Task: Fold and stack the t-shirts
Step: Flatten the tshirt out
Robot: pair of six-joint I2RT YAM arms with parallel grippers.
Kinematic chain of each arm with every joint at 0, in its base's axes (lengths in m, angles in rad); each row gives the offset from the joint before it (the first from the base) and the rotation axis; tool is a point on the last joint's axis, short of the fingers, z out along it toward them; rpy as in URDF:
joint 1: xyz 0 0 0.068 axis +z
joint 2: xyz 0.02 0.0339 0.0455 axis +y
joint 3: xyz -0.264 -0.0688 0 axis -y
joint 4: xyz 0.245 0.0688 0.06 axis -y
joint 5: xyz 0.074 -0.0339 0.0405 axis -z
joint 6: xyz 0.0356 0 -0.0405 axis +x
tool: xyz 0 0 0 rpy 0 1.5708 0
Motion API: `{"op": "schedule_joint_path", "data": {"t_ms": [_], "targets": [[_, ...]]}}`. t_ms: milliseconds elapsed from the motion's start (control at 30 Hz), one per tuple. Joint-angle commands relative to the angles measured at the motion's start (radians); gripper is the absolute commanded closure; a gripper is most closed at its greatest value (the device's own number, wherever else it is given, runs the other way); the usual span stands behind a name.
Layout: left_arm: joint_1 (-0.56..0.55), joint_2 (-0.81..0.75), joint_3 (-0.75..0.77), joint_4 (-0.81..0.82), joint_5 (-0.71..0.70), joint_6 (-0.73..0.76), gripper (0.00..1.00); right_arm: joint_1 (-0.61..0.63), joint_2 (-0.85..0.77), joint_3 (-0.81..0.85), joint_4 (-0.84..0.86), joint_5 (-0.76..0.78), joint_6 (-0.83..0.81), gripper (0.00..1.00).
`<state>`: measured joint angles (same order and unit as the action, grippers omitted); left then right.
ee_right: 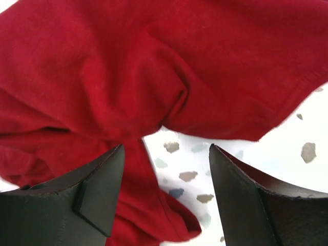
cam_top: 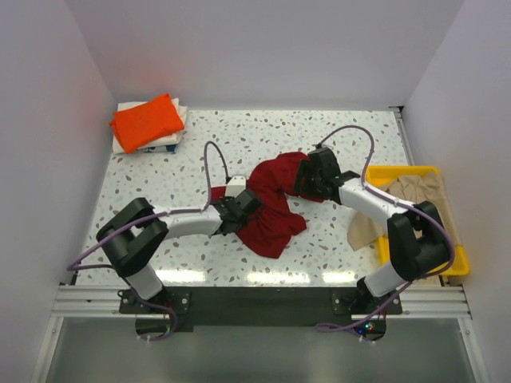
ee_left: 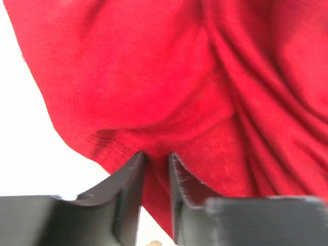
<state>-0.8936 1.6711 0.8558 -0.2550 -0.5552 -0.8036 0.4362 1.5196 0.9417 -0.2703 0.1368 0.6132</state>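
The dark red t-shirt lies crumpled at the middle of the speckled table. My left gripper is closing on its left hem; in the left wrist view the red cloth lies between the fingers. My right gripper is open over the shirt's right end; the right wrist view shows red cloth ahead of the spread fingers. The bright orange t-shirt lies folded on a whitish one at the back left. A beige-tan t-shirt hangs out of the tray.
A yellow plastic tray stands at the right edge of the table, next to my right arm. White walls close the table in on the left, back and right. The speckled tabletop shows behind the red shirt.
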Motion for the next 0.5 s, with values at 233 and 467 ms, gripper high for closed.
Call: {"op": "schedule_joint_path", "data": {"t_ms": [233, 467], "targets": [[0.376, -0.128, -0.144, 0.088, 0.185, -0.031, 0.95, -0.004, 0.160, 0.068, 0.148, -0.028, 0.080, 0.41], [0.596, -0.206, -0.066, 0.093, 0.258, -0.135, 1.00, -0.016, 0.166, 0.213, -0.038, 0.138, 0.021, 1.00]]}}
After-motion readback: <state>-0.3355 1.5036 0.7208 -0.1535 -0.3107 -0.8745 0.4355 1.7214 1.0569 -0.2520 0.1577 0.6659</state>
